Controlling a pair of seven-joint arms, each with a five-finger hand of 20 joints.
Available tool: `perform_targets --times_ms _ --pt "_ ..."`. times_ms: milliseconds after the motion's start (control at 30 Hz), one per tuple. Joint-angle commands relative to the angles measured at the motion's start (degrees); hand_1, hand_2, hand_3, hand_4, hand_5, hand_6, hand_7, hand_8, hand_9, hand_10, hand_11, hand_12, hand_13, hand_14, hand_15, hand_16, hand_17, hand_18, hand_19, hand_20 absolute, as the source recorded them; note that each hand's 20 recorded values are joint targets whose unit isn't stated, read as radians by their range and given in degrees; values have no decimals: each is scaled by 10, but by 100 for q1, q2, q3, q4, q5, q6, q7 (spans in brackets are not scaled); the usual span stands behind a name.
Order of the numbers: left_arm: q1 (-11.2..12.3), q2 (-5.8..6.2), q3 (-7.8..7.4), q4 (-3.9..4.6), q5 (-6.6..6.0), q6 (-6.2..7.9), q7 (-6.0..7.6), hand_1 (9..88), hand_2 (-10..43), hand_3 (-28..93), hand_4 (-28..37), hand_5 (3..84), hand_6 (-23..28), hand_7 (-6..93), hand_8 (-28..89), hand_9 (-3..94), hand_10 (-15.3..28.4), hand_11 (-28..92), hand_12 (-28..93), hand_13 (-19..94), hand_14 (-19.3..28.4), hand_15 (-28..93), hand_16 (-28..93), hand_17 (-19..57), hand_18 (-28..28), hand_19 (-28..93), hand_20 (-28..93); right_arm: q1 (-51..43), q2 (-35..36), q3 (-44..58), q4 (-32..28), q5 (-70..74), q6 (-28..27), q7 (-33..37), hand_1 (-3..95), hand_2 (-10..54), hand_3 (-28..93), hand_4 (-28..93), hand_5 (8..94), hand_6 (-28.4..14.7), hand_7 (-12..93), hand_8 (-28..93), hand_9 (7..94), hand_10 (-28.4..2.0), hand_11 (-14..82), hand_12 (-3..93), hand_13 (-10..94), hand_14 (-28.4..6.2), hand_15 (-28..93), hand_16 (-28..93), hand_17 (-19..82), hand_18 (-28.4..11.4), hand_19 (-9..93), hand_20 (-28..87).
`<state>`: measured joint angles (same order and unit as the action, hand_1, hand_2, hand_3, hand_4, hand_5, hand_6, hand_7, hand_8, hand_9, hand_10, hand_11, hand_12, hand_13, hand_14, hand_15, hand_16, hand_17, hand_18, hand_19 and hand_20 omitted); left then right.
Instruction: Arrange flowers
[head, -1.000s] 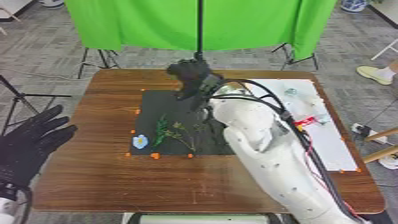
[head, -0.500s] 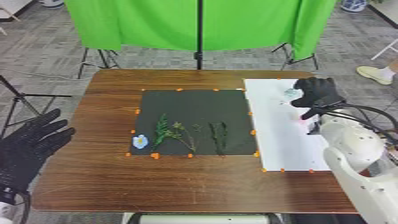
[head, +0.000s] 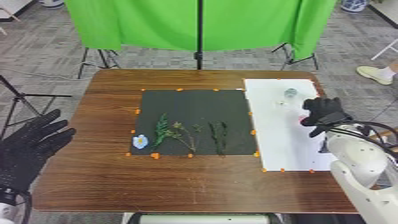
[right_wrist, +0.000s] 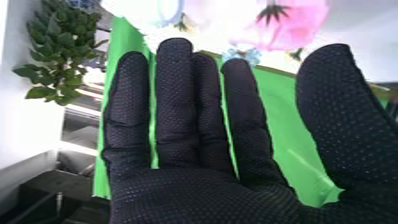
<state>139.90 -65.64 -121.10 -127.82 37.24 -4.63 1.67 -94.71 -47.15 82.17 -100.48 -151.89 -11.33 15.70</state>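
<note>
Flower (head: 139, 142), blue, head view, pink flower (right_wrist: 300, 24), right wrist view, left hand (head: 28, 145) open, right hand (head: 327, 113) open

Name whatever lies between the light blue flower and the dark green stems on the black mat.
A leafy green sprig and a thin, branching stem lie between the light blue flower and the dark green stems, as the head view shows.

The table (head: 195, 187) is grained wood with a faint sheen, the dark mat (head: 191, 105) matt, the white sheet (head: 280, 140) smooth, the curtain (head: 253, 25) folded cloth, and the right hand (head: 325, 111) gloved in dotted, matt fabric.
</note>
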Motion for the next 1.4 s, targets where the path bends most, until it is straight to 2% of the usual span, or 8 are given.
perform_targets --times_ms 33,167,367,567,667,933,1033,1400 --pt "128 -77 24 -37 29 -3 13 258 -26 703 -248 379 30 199 -95 318 131 274 127 273 163 363 -16 -75 225 485 47 76 8 -123 259 -164 41 -75 313 -95 891 -283 428 -6 365 -224 440 -86 410 201 476 -48 576 146 212 -167 714 341" --pt "136 -88 24 -46 24 0 10 258 -24 700 -248 379 29 201 -95 319 132 273 127 274 163 364 -16 -75 224 485 47 178 2 -384 415 126 601 65 356 -95 877 -282 474 12 397 -242 511 -74 434 205 557 -32 576 183 231 -161 725 348" --pt "150 -80 -23 -60 13 -3 15 258 -25 702 -249 378 29 202 -97 319 131 274 127 274 164 365 -15 -75 224 485 47 262 -124 -524 423 138 1083 -263 478 -88 792 -282 675 36 505 -125 834 -10 221 455 762 -14 550 302 306 -159 764 369" --pt "203 -105 -60 -85 -3 23 23 260 -23 699 -249 378 29 202 -96 320 133 275 126 274 164 366 -17 -75 225 485 48 794 -388 -935 221 170 1517 -424 473 -95 841 -283 734 31 488 -131 883 -10 215 475 797 -18 571 306 326 -161 781 378" --pt "102 -48 3 -45 10 -26 -7 260 -23 699 -248 379 29 202 -97 320 133 275 127 274 164 366 -17 -75 225 485 48 1012 -486 -1121 -79 -439 733 89 469 -95 854 -283 743 27 478 -130 888 -14 213 481 798 -18 571 314 327 -162 783 379" --pt "132 -54 -31 -41 8 16 -13 259 -23 699 -248 378 29 200 -96 320 132 276 127 274 165 366 -17 -76 226 486 48 837 -395 -909 -409 -353 377 339 355 -95 905 -282 454 -11 640 -36 519 -81 546 413 569 -60 757 267 258 -167 782 400" --pt "117 -40 -25 -30 7 -6 -36 259 -23 699 -246 379 29 200 -96 320 132 275 126 273 165 365 -17 -76 225 487 47 827 -315 -862 -362 -317 62 250 320 -95 930 -265 420 -21 622 -255 443 -111 619 329 523 -71 784 218 241 -168 777 402" --pt "83 -21 -2 -5 16 -55 -62 258 -24 701 -247 379 30 201 -95 321 132 277 127 274 164 364 -16 -75 224 486 46 691 -409 -725 -182 43 -1149 19 309 -95 932 -267 381 -56 269 -175 408 -92 313 185 493 -68 702 170 215 -175 757 397"
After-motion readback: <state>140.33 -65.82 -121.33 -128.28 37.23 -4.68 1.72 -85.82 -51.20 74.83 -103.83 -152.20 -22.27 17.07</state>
